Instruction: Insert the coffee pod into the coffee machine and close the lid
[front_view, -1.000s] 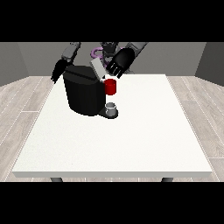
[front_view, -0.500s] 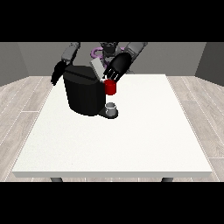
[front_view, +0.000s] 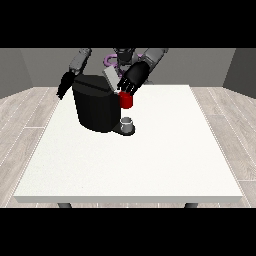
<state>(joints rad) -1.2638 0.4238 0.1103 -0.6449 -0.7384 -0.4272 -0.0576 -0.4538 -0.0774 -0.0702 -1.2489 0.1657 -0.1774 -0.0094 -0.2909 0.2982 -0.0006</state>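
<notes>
While poised above the coffee machine (front_view: 97, 107), hand at the view's right (front_view: 133, 79), fingers curled down just over a red thing at the machine (front_view: 126, 100); pod unseen.

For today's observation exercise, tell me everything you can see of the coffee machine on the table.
The coffee machine is a black, rounded, matt block standing upright on the far left part of the white table. A light grey lid flap is tilted up at its top. A red thing at the machine sits on its front right, above a small grey cup on its dark base. The hand at the view's right hovers at the lid and red thing; the hand at the view's left hangs beside its back corner.
</notes>
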